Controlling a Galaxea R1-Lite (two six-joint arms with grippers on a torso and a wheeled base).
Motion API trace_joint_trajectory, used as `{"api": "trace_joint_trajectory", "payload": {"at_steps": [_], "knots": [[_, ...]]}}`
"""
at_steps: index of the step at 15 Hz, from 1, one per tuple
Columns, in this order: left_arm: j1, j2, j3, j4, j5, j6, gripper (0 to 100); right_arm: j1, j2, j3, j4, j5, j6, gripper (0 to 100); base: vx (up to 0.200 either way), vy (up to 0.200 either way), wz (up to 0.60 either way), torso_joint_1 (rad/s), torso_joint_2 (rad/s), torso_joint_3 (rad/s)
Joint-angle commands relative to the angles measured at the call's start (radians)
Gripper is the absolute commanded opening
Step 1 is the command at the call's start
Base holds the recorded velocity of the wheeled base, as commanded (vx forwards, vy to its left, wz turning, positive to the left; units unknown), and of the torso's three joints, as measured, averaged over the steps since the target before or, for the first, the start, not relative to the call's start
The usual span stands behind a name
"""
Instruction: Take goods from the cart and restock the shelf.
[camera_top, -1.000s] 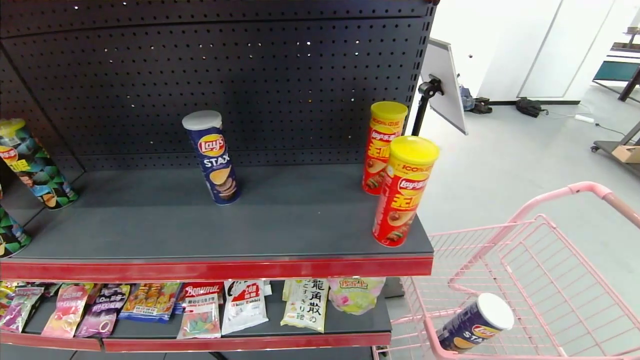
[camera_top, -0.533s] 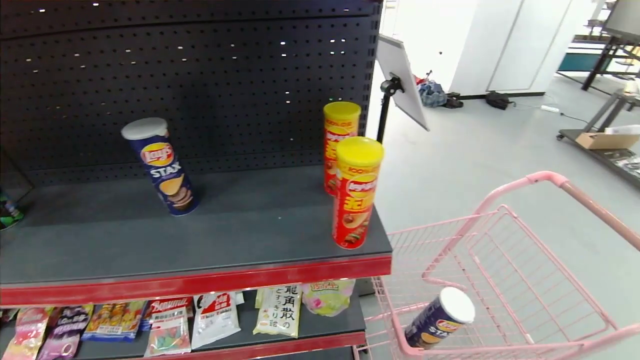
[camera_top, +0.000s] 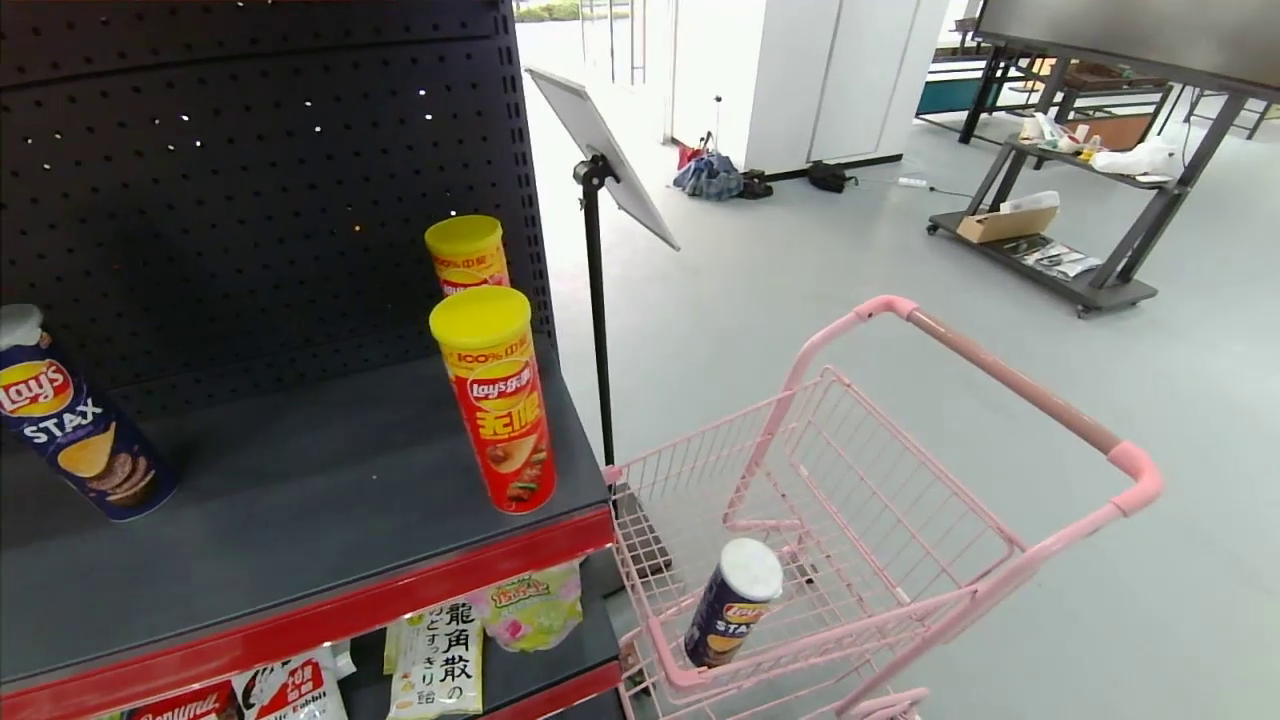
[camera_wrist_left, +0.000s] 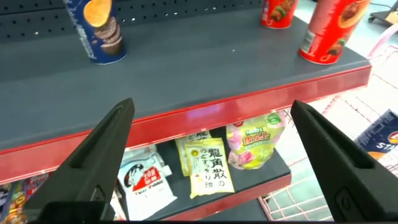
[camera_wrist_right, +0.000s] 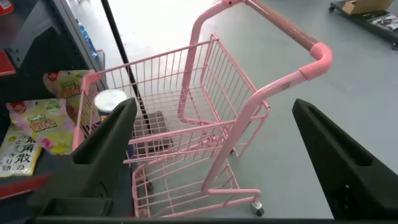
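Observation:
A pink cart (camera_top: 1010, 388) stands right of the dark shelf (camera_top: 300, 520). Inside it a blue chips can (camera_top: 732, 603) with a white lid leans upright in the near corner. On the shelf stand another blue can (camera_top: 85, 440) at the left and two red cans with yellow lids, one near the front edge (camera_top: 497, 400) and one behind it (camera_top: 468, 255). My left gripper (camera_wrist_left: 211, 106) is open in front of the shelf's red edge (camera_wrist_left: 186, 115), holding nothing. My right gripper (camera_wrist_right: 214, 102) is open above the cart (camera_wrist_right: 249, 112), whose can shows its white lid (camera_wrist_right: 111, 99).
Snack bags (camera_top: 440, 655) lie on the lower shelf (camera_wrist_left: 208, 162). A black stand with a tilted white board (camera_top: 600, 140) rises between shelf and cart. A low trolley with boxes (camera_top: 1040, 250) stands far right; open grey floor surrounds the cart.
The head camera has swung to the right, so the shelf slid left and the cart came fully into view. The cans stand as before.

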Motion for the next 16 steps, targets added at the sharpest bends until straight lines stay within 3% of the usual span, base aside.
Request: {"api": "trace_joint_trajectory", "payload": {"at_steps": [1, 16], "knots": [[-0.001, 0.000, 0.000, -0.001, 0.001, 0.000, 100, 0.000, 0.001, 0.000, 0.000, 0.002, 0.001, 100, 0.000, 0.000, 0.00, 0.000, 0.00, 0.000], [-0.001, 0.000, 0.000, -0.001, 0.001, 0.000, 100, 0.000, 0.001, 0.000, 0.000, -0.001, 0.004, 100, 0.000, 0.000, 0.00, -0.126, 0.31, 0.184]]}}
